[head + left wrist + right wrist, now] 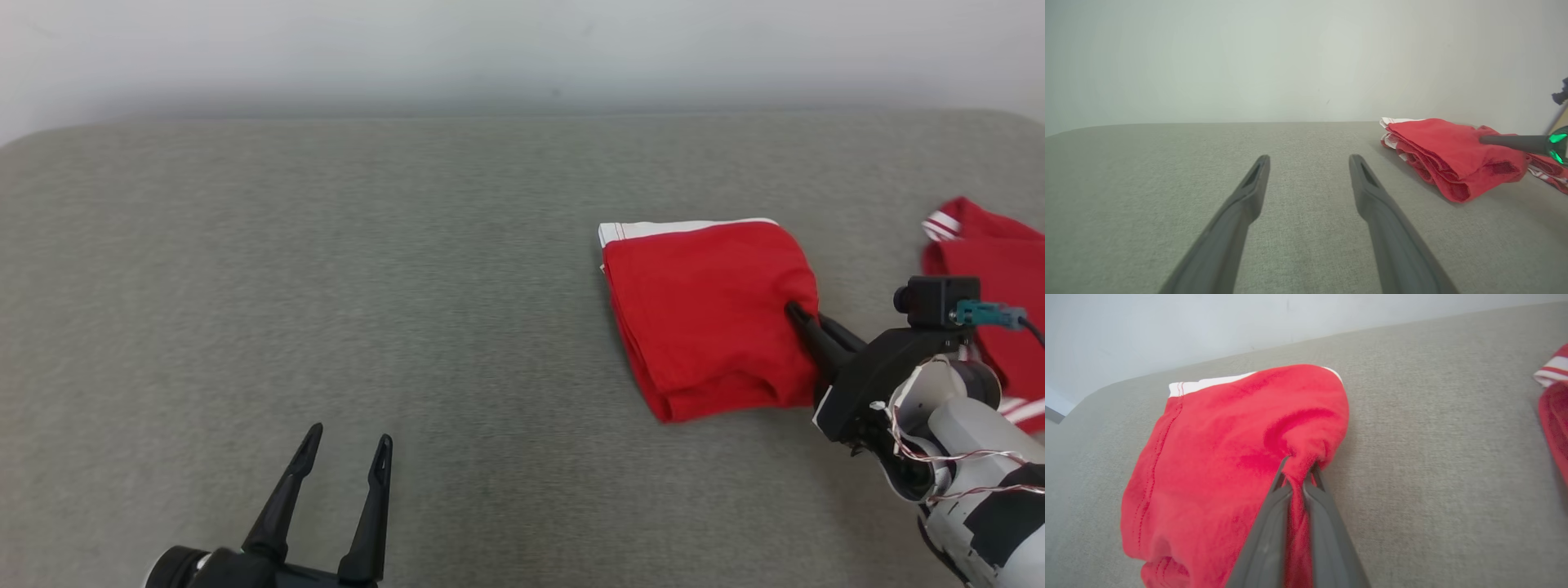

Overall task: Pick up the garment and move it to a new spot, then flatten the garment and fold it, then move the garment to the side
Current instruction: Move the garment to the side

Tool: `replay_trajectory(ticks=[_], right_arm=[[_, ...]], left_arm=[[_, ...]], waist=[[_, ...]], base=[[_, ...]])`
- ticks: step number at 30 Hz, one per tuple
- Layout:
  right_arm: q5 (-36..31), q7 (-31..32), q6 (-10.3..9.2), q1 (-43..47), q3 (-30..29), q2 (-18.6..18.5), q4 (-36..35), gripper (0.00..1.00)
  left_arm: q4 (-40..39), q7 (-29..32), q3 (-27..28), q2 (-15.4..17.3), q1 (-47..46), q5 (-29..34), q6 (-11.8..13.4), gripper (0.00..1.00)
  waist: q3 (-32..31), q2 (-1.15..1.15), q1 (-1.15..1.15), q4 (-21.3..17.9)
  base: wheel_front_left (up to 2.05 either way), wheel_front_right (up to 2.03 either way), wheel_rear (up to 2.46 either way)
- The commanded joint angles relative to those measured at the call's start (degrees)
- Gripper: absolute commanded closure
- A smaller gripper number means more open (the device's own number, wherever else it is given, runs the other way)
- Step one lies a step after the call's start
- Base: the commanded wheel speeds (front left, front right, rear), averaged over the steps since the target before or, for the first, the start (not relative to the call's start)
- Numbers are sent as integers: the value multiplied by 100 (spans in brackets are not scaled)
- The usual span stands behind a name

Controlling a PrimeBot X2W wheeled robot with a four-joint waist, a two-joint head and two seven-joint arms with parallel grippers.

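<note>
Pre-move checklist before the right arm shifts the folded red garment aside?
1. right gripper shut on the folded garment at its right edge: ok.
2. Pinch catches every layer: cannot tell, the lower layers are hidden.
3. Fold intact, layers stacked: ok.
4. left gripper open and apart from the cloth: ok.
5. Rightward path free: not ok, a second red garment lies there.
6. Bare grey surface to the left for set-down: ok.

A grey fabric-covered surface (326,245) with rounded corners meets a plain pale wall (522,49)
</note>
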Motion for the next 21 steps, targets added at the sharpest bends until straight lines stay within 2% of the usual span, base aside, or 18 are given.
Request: replay_trajectory(ticks=[1, 13, 21], right_arm=[[-76, -48, -16, -91, 64, -78, -65, 100], [-51, -334, -16, -172, 185, -408, -308, 100], [-678, -700, -17, -481, 65, -486, 162, 100]], left_arm=[[-63, -29, 36, 57, -8, 67, 4, 0], [-334, -20, -60, 452, -59, 59, 5, 0], [-498, -20, -129, 715, -190, 4, 5, 0]], waist=[[166, -1, 0, -554], [503, -1, 0, -1668], [876, -1, 0, -1903]], base=[[0, 0, 0], [0, 0, 0], [0, 0, 0]])
